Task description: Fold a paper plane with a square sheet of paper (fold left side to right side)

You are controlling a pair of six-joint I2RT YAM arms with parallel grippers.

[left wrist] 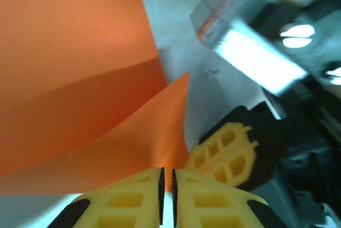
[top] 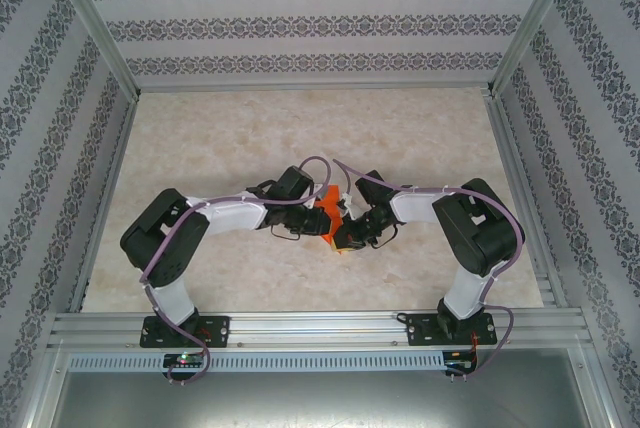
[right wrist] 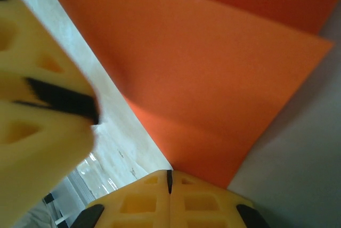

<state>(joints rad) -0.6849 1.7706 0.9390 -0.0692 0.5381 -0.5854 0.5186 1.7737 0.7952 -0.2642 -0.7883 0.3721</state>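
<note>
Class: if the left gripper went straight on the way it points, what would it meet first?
Most likely the square sheet of paper, which the left gripper is closing on and which rises right ahead; depth beyond is unclear.

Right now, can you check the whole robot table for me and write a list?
Surface: pale marbled table.
Job's things: orange paper, creased, between the grippers mid-table.
Clutter: nothing seen.
Grippers: left gripper closing on the paper; right gripper shut, tips at the paper's edge, grip unclear.
Cables: purple cables along both arms.
Surroundings: patterned walls, metal rail in front.
</note>
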